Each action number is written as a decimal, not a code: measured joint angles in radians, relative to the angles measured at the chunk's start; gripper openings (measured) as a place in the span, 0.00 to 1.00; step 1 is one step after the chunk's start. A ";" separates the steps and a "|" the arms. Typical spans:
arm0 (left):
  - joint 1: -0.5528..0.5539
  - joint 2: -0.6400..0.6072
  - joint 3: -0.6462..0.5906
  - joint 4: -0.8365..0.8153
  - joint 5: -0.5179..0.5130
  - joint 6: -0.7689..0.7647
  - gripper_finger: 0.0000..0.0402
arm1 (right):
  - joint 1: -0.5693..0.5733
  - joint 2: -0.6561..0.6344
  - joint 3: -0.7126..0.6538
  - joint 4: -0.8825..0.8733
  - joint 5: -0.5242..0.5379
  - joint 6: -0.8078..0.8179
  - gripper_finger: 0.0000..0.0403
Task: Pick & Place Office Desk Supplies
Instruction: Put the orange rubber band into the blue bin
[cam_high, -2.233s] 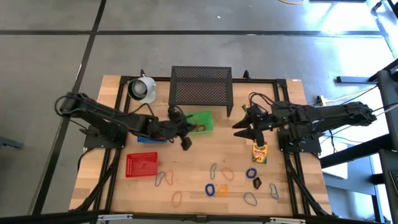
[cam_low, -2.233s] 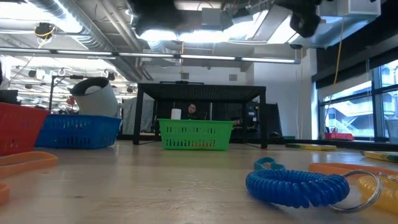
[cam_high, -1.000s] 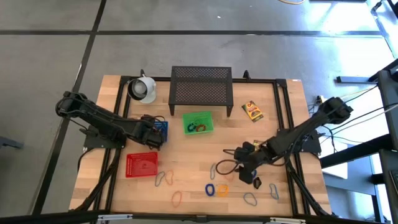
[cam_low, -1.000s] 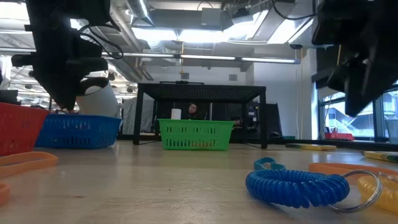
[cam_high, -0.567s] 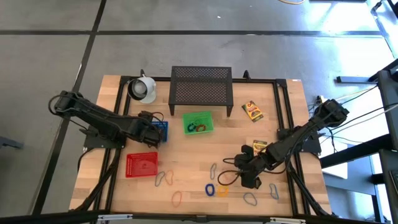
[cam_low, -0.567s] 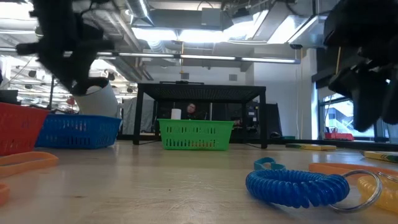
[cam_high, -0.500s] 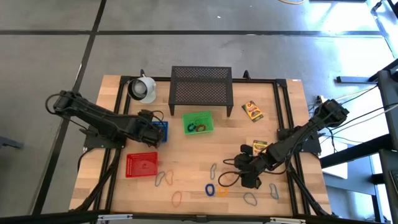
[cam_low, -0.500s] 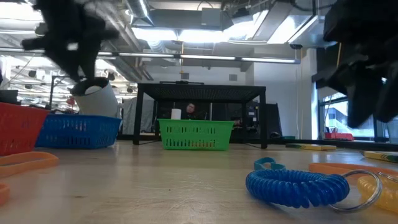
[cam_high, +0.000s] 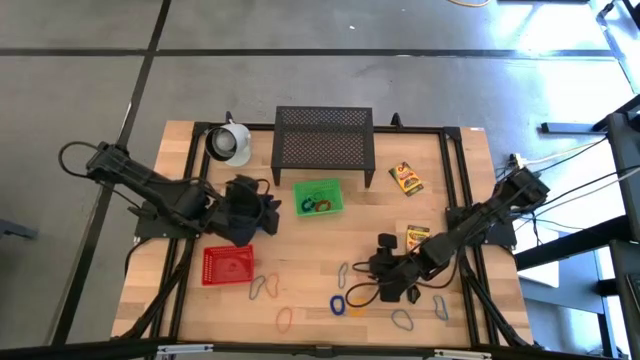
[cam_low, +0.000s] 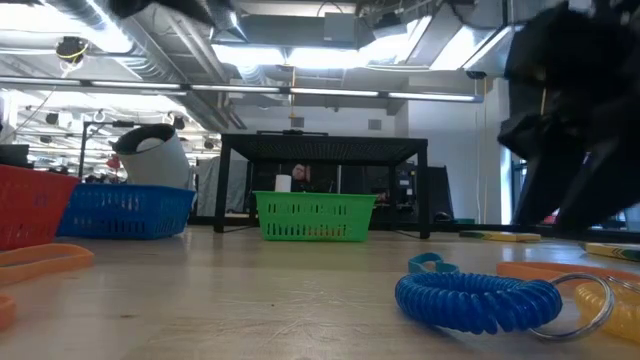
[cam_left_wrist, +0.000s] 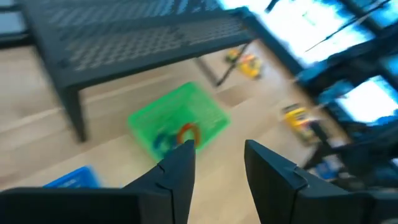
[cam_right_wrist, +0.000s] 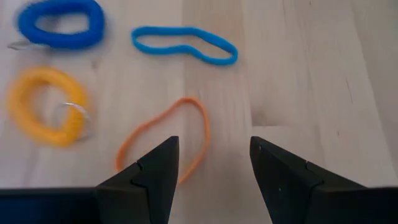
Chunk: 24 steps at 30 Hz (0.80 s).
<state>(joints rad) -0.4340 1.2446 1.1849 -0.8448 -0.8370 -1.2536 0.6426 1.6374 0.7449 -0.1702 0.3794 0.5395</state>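
High view: the right pincer (cam_high: 372, 270) is hovering low over the loose supplies in the lower centre of the frame, its fingers parted and holding nothing; in the right wrist view an orange band loop (cam_right_wrist: 166, 140) is lying flat on the tabletop (cam_right_wrist: 298, 68) between the two dark fingers (cam_right_wrist: 152, 168), with a light-blue band loop (cam_right_wrist: 185, 45), a blue coiled loop (cam_right_wrist: 60, 22) and a yellow coiled loop (cam_right_wrist: 46, 113) lying apart beyond it. The left pincer (cam_high: 272, 208) is sitting at centre left, just beside the green basket (cam_high: 319, 197), its fingers also spread and empty; the left wrist view is showing that basket (cam_left_wrist: 179, 127) with a red and a blue loop inside, in front of the black mesh stand (cam_left_wrist: 134, 34). Two yellow crayon boxes are lying at right of the frame, one near the stand (cam_high: 406, 177) and one beside the right arm (cam_high: 417, 237); their printing is too small to read. The red basket (cam_high: 229, 265) is standing at lower left, and the white cup-like object (cam_high: 229, 142) at upper left.
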 joint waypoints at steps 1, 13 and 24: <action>-0.007 0.000 0.000 0.032 -0.011 0.022 0.33 | 0.000 0.014 0.000 0.001 0.005 0.004 0.50; -0.031 0.013 0.001 0.212 -0.069 0.129 0.32 | 0.000 0.099 0.003 0.058 -0.029 0.106 0.40; -0.031 0.015 0.001 0.379 -0.088 0.253 0.32 | -0.001 0.102 0.003 0.055 -0.044 0.196 0.03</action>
<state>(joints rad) -0.4652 1.2598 1.1855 -0.4658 -0.9245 -1.0003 0.6415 1.7397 0.7483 -0.1154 0.3355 0.7350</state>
